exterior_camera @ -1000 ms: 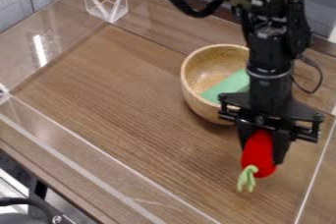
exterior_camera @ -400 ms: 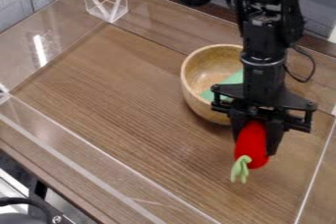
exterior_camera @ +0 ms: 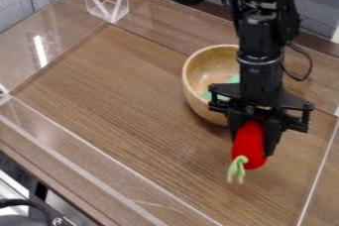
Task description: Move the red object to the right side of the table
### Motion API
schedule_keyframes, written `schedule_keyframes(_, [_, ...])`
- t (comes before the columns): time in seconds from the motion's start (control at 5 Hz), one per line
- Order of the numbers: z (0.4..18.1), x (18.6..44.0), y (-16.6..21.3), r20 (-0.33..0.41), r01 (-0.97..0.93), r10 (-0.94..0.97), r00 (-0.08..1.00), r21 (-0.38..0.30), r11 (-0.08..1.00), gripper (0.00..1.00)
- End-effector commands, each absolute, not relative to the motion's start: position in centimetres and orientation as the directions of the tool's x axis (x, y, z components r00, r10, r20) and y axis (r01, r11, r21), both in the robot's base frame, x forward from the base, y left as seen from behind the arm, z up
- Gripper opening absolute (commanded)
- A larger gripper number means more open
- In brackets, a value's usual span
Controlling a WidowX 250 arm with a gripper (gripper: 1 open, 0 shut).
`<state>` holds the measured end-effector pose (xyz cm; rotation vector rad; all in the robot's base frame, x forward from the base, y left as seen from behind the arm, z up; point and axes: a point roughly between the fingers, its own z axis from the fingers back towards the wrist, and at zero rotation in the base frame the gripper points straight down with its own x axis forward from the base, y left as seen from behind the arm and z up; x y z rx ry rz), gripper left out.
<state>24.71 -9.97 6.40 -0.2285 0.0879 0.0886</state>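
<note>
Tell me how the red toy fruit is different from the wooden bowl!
The red toy fruit is bright red with a green stem; the wooden bowl is pale tan. The fruit is much smaller than the bowl. The fruit is pinched in the gripper, hanging stem down, while the bowl sits free on the table with something green inside. Both are over the table's right part.

Red object [exterior_camera: 253, 145] in fingers [exterior_camera: 243, 126] above table [exterior_camera: 119, 101]

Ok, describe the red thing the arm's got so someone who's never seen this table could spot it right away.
On the wood-grain table, find the wooden bowl at the right. Just in front of it the black gripper is shut on the red object. It is a small rounded toy fruit with a pale green stem hanging down, unlike the flat green block inside the bowl.
</note>
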Motion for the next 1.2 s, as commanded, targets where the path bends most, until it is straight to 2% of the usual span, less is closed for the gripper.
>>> schedule_keyframes(0.0, [7.5,24.5,-9.7,-0.049,-0.119,0.110,0.993,-0.239,0.964,1.00])
schedule_keyframes(0.2, [7.6,24.0,-9.3,-0.046,-0.147,0.140,0.989,-0.240,0.960,0.00])
schedule_keyframes(0.4, [7.3,24.4,-8.8,-0.043,-0.255,0.252,0.967,-0.237,0.937,1.00])
schedule_keyframes(0.6, [6.9,24.8,-8.5,-0.041,-0.358,0.359,0.932,-0.236,0.903,1.00])
schedule_keyframes(1.0, [6.9,24.8,-9.1,-0.036,-0.375,0.377,0.926,-0.228,0.899,1.00])
